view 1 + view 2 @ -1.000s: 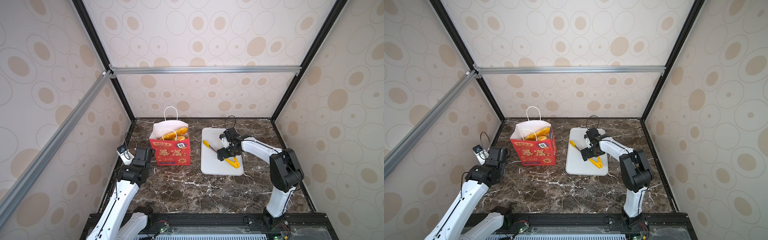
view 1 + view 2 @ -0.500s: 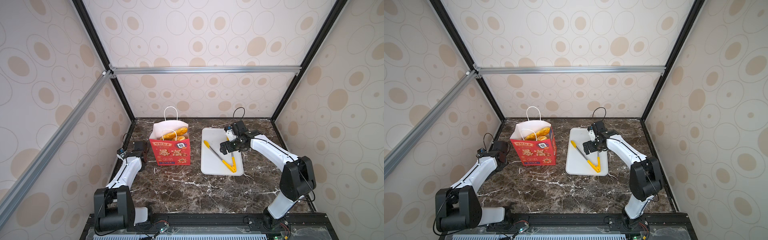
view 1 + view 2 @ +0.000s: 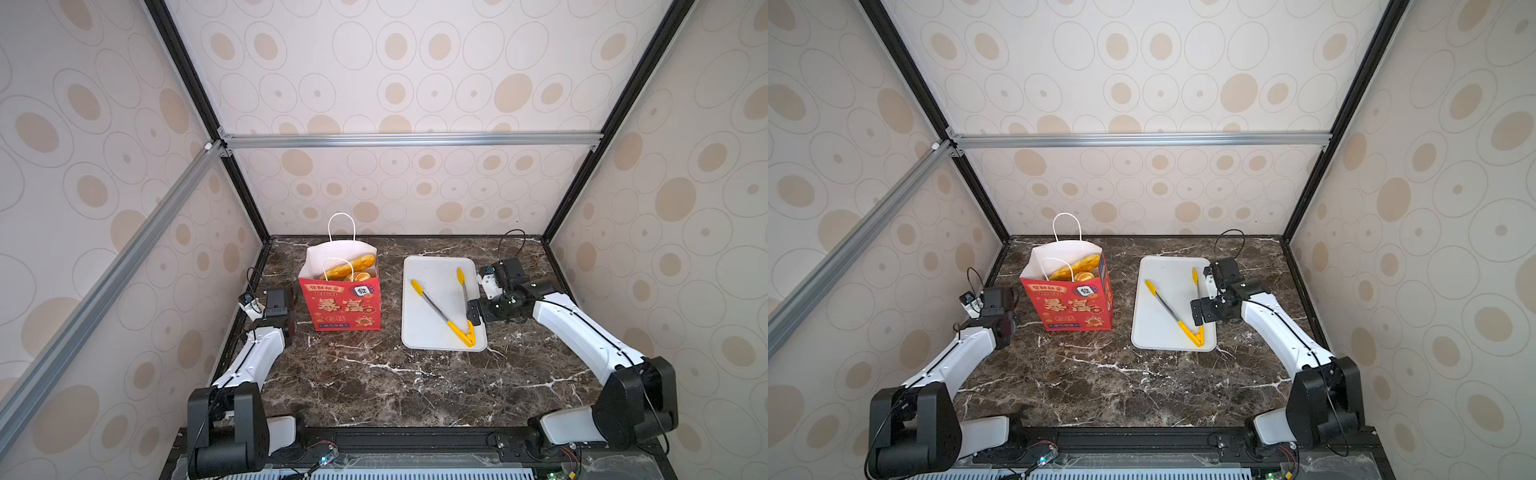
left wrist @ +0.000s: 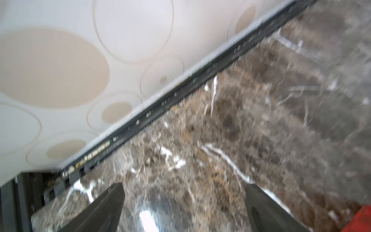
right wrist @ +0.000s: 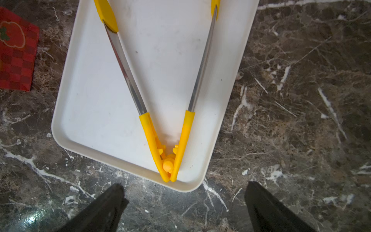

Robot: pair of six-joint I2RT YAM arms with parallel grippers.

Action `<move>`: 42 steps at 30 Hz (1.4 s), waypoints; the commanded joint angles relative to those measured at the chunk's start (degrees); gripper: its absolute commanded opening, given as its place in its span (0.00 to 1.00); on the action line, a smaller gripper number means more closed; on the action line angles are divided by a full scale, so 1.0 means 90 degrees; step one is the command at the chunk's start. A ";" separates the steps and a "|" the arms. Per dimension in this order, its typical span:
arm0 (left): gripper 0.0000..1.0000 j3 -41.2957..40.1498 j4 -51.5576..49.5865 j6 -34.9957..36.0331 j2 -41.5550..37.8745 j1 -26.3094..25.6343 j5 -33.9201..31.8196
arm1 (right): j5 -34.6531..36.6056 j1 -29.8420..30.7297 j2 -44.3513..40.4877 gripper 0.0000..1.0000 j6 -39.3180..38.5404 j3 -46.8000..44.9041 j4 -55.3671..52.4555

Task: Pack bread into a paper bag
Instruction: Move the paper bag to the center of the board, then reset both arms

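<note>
The red paper bag (image 3: 340,301) stands upright at the back left of the marble table, with golden bread (image 3: 351,266) showing in its white mouth in both top views. My left gripper (image 3: 277,300) hangs low just left of the bag, open and empty; the blurred left wrist view shows its fingers (image 4: 109,202) wide apart over bare marble by the left wall, with a red corner of the bag (image 4: 357,219) at the edge. My right gripper (image 3: 478,311) is open and empty at the white tray's right edge, its fingers (image 5: 112,200) over marble beside the tray's corner.
A white tray (image 3: 428,332) lies right of the bag, holding only yellow-tipped metal tongs (image 3: 440,305) spread in a V, hinge end (image 5: 168,166) nearest my right gripper. Patterned walls close the back and both sides. Bare marble (image 3: 374,382) stretches to the front.
My right gripper has drawn back from the tongs to the tray's right edge, leaving them spread open. My left arm has folded down low beside the bag.
</note>
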 commanded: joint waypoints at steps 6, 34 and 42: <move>0.95 0.0009 0.2614 0.1671 0.1350 -0.0143 -0.0266 | 0.0687 -0.0216 -0.0662 1.00 0.0163 -0.0277 -0.0604; 0.99 -0.1788 0.7183 0.3861 0.1722 -0.0874 0.2073 | 0.3380 -0.2037 -0.0366 1.00 -0.0345 -0.2427 0.4795; 0.99 -0.1778 0.7163 0.3847 0.1727 -0.0864 0.2082 | 0.3691 -0.1957 0.0790 1.00 -0.0952 -0.3771 0.8734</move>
